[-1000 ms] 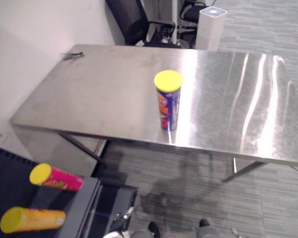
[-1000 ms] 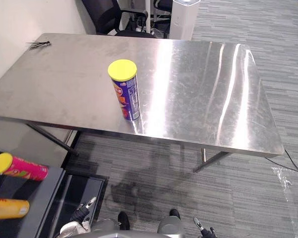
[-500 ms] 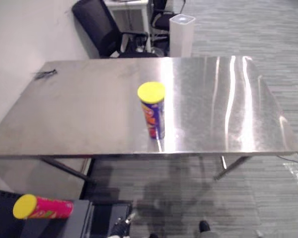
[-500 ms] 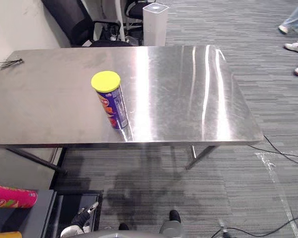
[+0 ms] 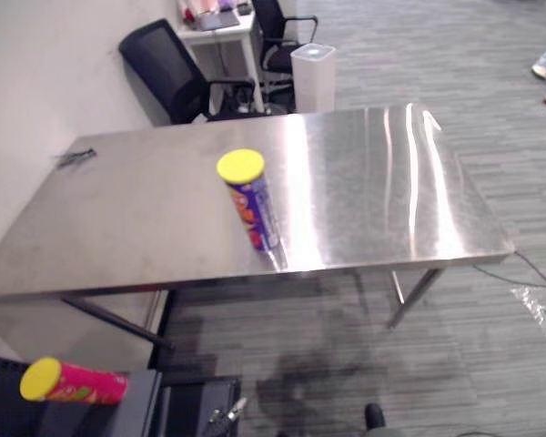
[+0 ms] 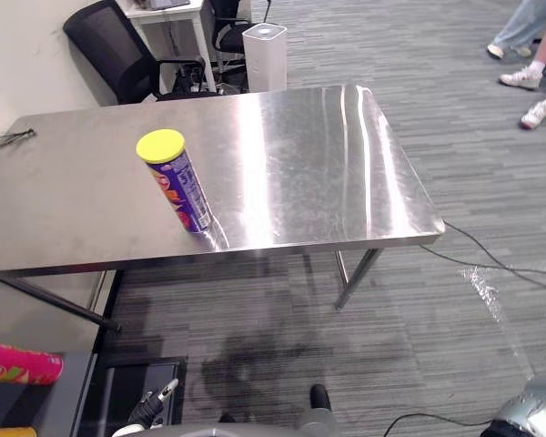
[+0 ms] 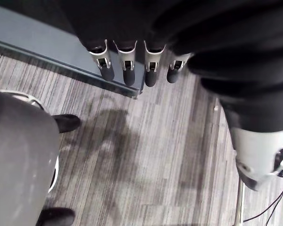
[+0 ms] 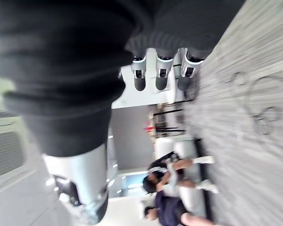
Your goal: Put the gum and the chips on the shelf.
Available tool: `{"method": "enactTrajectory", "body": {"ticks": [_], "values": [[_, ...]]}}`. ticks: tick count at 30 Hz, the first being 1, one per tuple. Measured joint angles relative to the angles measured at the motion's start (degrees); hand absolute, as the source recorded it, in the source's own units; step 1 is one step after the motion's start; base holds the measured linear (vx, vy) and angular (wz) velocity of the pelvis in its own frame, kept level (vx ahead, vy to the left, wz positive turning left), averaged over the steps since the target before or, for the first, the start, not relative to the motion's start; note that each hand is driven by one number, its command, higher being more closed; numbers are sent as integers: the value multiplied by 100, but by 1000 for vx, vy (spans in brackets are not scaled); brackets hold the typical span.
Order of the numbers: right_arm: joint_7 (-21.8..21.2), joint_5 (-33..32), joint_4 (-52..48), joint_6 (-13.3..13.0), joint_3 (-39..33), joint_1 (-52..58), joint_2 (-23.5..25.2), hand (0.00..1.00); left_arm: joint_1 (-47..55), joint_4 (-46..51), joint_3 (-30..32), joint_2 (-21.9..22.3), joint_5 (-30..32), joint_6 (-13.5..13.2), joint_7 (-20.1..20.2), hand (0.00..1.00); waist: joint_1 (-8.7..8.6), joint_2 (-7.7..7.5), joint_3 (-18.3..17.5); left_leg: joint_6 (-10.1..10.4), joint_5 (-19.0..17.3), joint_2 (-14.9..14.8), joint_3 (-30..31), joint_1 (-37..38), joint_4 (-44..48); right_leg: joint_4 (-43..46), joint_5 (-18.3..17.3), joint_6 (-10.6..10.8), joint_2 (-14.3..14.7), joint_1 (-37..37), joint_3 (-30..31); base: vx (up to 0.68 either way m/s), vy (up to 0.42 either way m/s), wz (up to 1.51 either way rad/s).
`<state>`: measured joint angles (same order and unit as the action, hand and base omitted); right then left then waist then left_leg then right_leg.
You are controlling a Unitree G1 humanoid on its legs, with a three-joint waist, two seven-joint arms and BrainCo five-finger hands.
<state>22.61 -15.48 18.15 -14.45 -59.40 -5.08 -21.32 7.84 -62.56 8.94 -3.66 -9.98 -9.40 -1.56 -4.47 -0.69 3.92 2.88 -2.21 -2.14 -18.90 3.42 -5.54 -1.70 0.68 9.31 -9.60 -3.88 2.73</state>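
Blue chips can [image 5: 250,202] upright on table [image 5: 382,205], well apart from hands; left hand [image 7: 126,70], right hand [image 8: 161,77] relaxed, empty.

We see one tall chips can [image 6: 176,181] standing near the front edge of the steel table [image 6: 346,182]. The top around it is wide and flat, most of all on the right. A small dark thing [image 5: 75,157] lies at the far left corner. A pink can [image 5: 73,382] stands on the shelf [image 5: 144,410], taking room there. A black chair [image 5: 164,77] stands behind the table.
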Motion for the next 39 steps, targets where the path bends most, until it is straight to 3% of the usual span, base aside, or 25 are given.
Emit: {"method": "enactTrajectory", "body": {"ticks": [3, 4, 6, 8, 12, 18, 22, 39], "values": [[-81, 442, -955, -44, 732, -108, -49, 0, 37, 66, -15, -54, 177, 0, 20, 0, 4, -97, -172, -8, 9, 7, 90, -15, 9, 21, 6, 1, -15, 30, -91, 30, -27, 15], [-307, 476, -1634, -124, 1276, -161, -47, 0, 34, 113, -18, -59, 247, 2, 38, 0, 4, -139, -188, -12, 11, 30, 159, -22, 10, 21, 6, 1, -41, 58, -146, 28, -12, 19], [-529, 627, -2027, -195, 1590, -156, -47, 0, 29, 116, -18, -64, 293, 2, 53, 0, -1, -146, -186, -18, 15, 42, 255, -18, 11, 17, 6, 1, -63, 121, -240, 18, -12, 27], [-1052, 658, -2451, -343, 2222, -161, -47, 0, 43, 160, -18, -69, 379, 1, 76, 0, 26, -175, -197, -35, 26, 47, 411, -18, 11, 17, 6, 0, -83, 211, -358, 16, -16, 35], [-1806, 377, -2509, -366, 3252, -212, -47, 0, 41, 232, -27, -66, 389, -4, 139, 0, 178, -182, -201, -68, 52, 62, 581, -13, 12, 19, 4, -3, -113, 312, -520, -10, -25, 25], [-2457, -73, -2155, -231, 4972, -362, -46, 0, 27, 327, -258, -108, 395, -4, 183, 0, 316, -191, -187, -83, 74, 101, 749, -23, 82, 21, -44, -66, -160, 436, -710, -39, -25, 14], [-2692, -94, -1997, -130, 5415, -621, -37, 0, 23, 342, -299, -106, 394, -1, 182, 0, 352, -176, -166, -78, 93, 118, 807, -33, 93, 22, -68, -57, -154, 459, -769, -59, -28, 7], [-2705, -585, -859, 237, 6456, -1340, -4, 0, -82, 350, -474, -126, 394, 16, 138, 0, 383, -120, -5, -36, 129, 33, 844, -14, 75, -6, -80, -70, -57, 510, -824, -6, -11, 1]]}}
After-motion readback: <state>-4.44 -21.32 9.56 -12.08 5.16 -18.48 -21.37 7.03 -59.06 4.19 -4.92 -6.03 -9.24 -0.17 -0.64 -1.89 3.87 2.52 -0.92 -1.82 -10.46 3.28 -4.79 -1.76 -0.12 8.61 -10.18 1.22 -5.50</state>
